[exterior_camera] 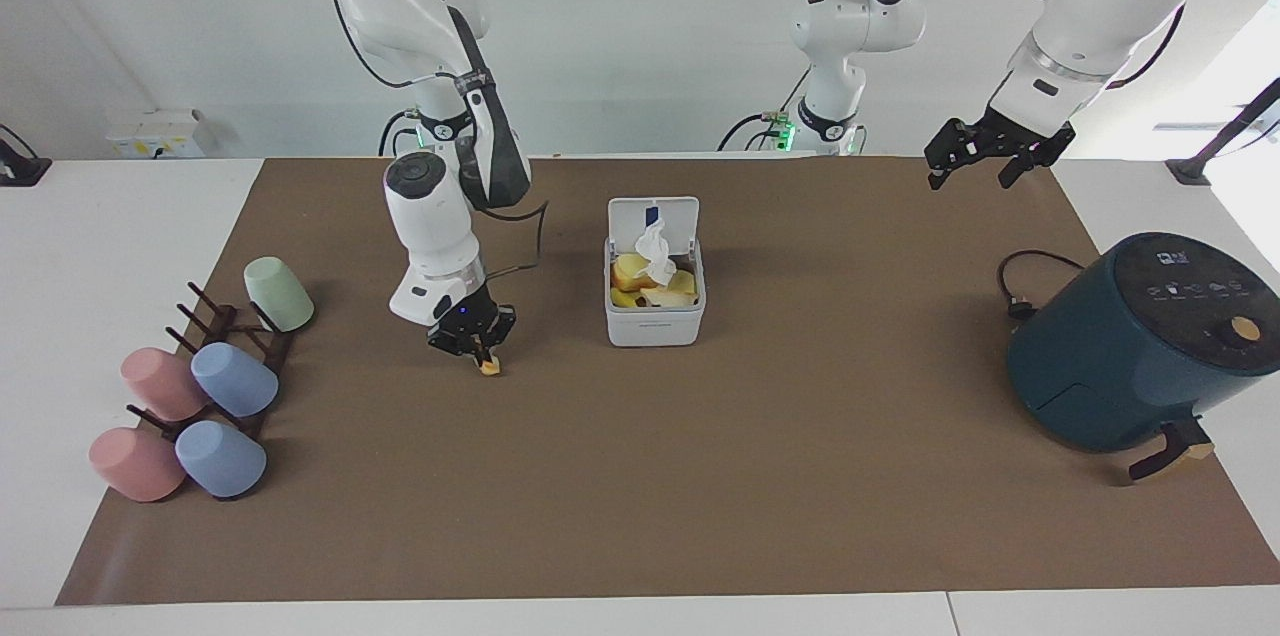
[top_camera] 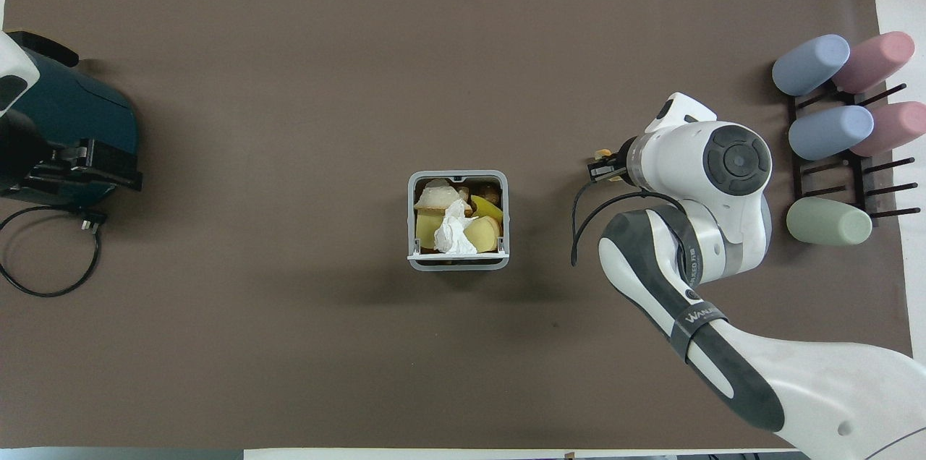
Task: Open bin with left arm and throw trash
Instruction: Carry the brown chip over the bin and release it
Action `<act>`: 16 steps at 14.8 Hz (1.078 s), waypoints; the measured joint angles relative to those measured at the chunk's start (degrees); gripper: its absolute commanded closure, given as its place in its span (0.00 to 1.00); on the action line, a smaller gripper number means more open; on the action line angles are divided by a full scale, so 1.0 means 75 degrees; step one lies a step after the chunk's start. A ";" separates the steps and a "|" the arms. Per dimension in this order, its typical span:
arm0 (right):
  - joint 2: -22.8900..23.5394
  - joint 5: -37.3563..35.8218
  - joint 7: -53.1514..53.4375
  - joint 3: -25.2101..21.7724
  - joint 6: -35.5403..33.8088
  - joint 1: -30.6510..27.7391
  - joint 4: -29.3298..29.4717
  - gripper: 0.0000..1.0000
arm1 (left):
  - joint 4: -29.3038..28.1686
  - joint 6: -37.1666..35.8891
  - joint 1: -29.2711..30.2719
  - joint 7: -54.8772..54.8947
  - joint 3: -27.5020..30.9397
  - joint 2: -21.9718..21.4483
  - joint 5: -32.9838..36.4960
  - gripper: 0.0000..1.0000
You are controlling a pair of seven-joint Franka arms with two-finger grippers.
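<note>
Right pincer (exterior_camera: 484, 356) low over the brown mat (exterior_camera: 640, 476), toward the right arm's end of the surface (exterior_camera: 100, 246), fingers closed narrow on a small orange scrap (exterior_camera: 489, 367). Facing view shows the scrap at the fingertips, at or just above the mat; cannot tell which. In the overhead view the arm's wrist hides most of the pincer (top_camera: 602, 169); only a sliver of the scrap (top_camera: 602, 153) shows at its edge.

Bin (exterior_camera: 655, 316) stands mid-mat, apart from the right pincer, toward the left arm's end from it. Lid (exterior_camera: 653, 216) upright, hinged on the side nearer the robots. The overhead view (top_camera: 458, 220) shows the inside packed: yellow wedges and a white tissue (top_camera: 453, 228). In the facing view the tissue (exterior_camera: 654, 251) stands up above the rim.

Left pincer (exterior_camera: 985, 156) waits in the air, fingers spread wide, over the mat's edge nearest the robots; in the overhead view it shows at the far left edge.

Bare mat between bin and right pincer. Cup rack (exterior_camera: 215, 356) at the right arm's end, air fryer (exterior_camera: 1135, 341) at the left arm's end.
</note>
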 measured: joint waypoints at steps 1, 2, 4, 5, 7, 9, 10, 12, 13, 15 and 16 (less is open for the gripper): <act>-0.0095 0.0132 0.0484 0.0162 -0.0397 0.0004 0.0280 1.00 | 0.0000 0.0001 0.0000 0.0000 0.0000 0.0000 0.0000 0.00; -0.0198 0.0289 0.1020 0.0332 -0.0861 0.0007 0.0634 1.00 | 0.0000 0.0001 0.0000 0.0000 0.0000 0.0000 0.0000 0.00; -0.0359 0.0535 0.2223 0.0659 -0.1755 0.0012 0.1416 1.00 | 0.0000 0.0001 0.0000 0.0000 0.0000 0.0000 0.0000 0.00; -0.0402 0.0625 0.2816 0.0823 -0.2078 0.0012 0.1743 1.00 | 0.0000 0.0001 0.0000 0.0000 0.0000 0.0000 0.0000 0.00; -0.0419 0.0838 0.4033 0.1180 -0.2315 0.0015 0.2129 1.00 | 0.0000 0.0002 0.0000 0.0000 0.0000 0.0000 0.0000 0.00; -0.0401 0.1064 0.5154 0.1512 -0.2246 0.0050 0.2164 1.00 | 0.0000 0.0002 0.0000 0.0000 0.0000 0.0000 0.0000 0.00; -0.0376 0.1115 0.5608 0.1606 -0.2210 0.0131 0.2117 1.00 | 0.0000 0.0002 0.0000 0.0000 0.0000 0.0000 0.0000 0.00; -0.0347 0.1416 0.6216 0.1664 -0.2061 0.0316 0.1937 1.00 | 0.0000 0.0002 0.0000 0.0000 0.0000 0.0000 0.0000 0.00; -0.0349 0.1768 0.6321 0.1666 -0.2013 0.0388 0.1851 1.00 | 0.0000 0.0002 0.0000 0.0000 0.0000 0.0000 0.0000 0.00; -0.0356 0.2407 0.6356 0.1668 -0.1882 0.0442 0.1717 1.00 | 0.0000 0.0002 0.0000 0.0000 0.0000 0.0000 0.0000 0.00; -0.0364 0.2660 0.6356 0.1666 -0.1792 0.0441 0.1648 1.00 | 0.0000 0.0002 0.0000 0.0000 0.0000 0.0000 0.0000 0.00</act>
